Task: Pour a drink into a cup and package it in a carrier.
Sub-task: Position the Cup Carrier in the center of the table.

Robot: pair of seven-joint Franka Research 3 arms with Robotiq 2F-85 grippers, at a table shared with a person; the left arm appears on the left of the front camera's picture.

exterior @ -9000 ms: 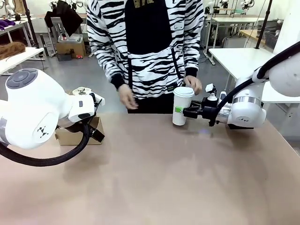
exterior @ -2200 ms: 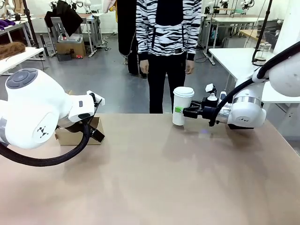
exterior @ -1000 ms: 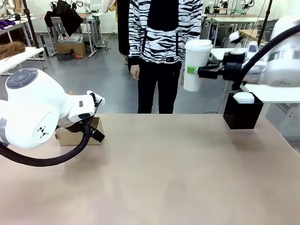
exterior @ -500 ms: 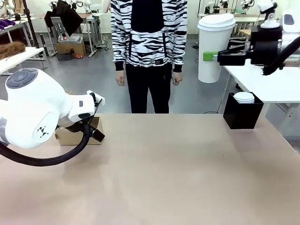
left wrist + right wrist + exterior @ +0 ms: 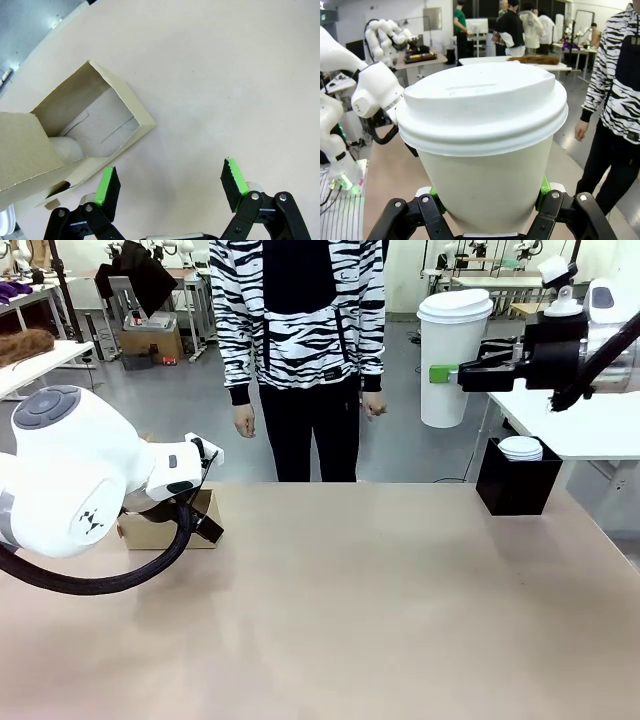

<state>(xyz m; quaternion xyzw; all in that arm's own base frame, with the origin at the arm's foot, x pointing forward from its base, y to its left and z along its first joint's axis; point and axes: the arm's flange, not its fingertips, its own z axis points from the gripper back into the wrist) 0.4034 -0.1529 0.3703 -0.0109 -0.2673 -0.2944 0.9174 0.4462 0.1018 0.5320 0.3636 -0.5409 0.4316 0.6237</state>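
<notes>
Tabletop [image 5: 350,620], item: lidded cup [image 5: 452,360], just lifted clear to 2 o'clock, gripped by right tool [image 5: 447,373]; left tool [image 5: 171,182] open by carrier [image 5: 150,532] at 9 o'clock; packaging likely next.

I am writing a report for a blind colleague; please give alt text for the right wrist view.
The right gripper holds a lidded white paper cup upright between its green pads. Behind it, a person in a striped top stands at picture right, the left arm at picture left.
</notes>
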